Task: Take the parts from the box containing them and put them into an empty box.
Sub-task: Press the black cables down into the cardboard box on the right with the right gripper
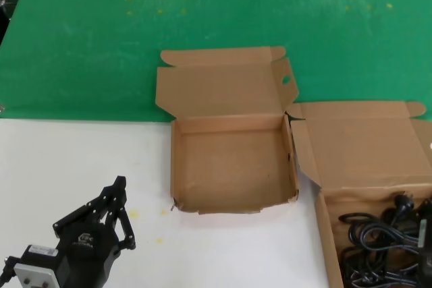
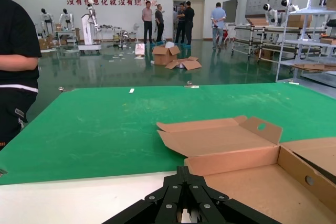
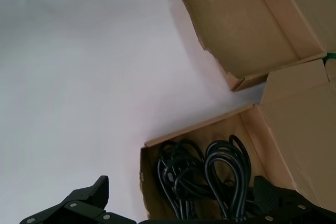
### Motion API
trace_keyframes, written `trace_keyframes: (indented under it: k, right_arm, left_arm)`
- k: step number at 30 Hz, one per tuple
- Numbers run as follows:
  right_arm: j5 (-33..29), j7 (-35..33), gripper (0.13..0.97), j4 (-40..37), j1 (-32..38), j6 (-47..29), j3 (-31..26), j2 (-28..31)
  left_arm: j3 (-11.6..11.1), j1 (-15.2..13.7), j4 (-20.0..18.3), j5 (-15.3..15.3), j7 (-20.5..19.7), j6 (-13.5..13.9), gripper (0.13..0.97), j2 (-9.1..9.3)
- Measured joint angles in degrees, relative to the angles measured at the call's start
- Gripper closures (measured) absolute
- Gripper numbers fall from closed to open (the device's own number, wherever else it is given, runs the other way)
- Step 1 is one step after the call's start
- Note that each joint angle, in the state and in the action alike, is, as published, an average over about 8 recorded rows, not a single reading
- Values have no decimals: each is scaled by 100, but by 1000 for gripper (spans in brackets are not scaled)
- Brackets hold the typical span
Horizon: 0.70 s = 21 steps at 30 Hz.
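Observation:
The empty box (image 1: 229, 163), squarish with an oval hole in its lid flap, lies open at the table's middle; it also shows as the empty box (image 3: 241, 24) and the empty box (image 2: 252, 187). To its right stands the wider box containing the parts (image 1: 322, 224), with black power cords (image 1: 378, 237) bundled inside. My right gripper (image 3: 182, 190) hangs open over those cords (image 3: 215, 171), one finger on each side, touching nothing. My left gripper (image 1: 120, 183) rests shut and empty over the white table, left of the empty box; in the left wrist view the left gripper (image 2: 182, 171) points at that box's near corner.
A green mat (image 1: 81, 45) covers the far half of the table; the near half is white (image 1: 61, 166). The two boxes touch at their lids. Beyond the table are a person (image 2: 16, 51) at its left side, more people, cartons and shelving.

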Motion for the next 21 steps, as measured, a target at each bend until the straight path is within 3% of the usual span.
trace_keyframes:
  k: [10, 21]
  right_arm:
    - [-1018, -315, 129, -178, -893, -686, 1166, -604]
    - [-1557, -945, 129, -494, -1522, -1033, 2102, -1052]
  left_arm:
    - [0, 0, 0, 0, 0, 0, 963, 0]
    - [0, 0, 0, 0, 0, 0, 963, 0]
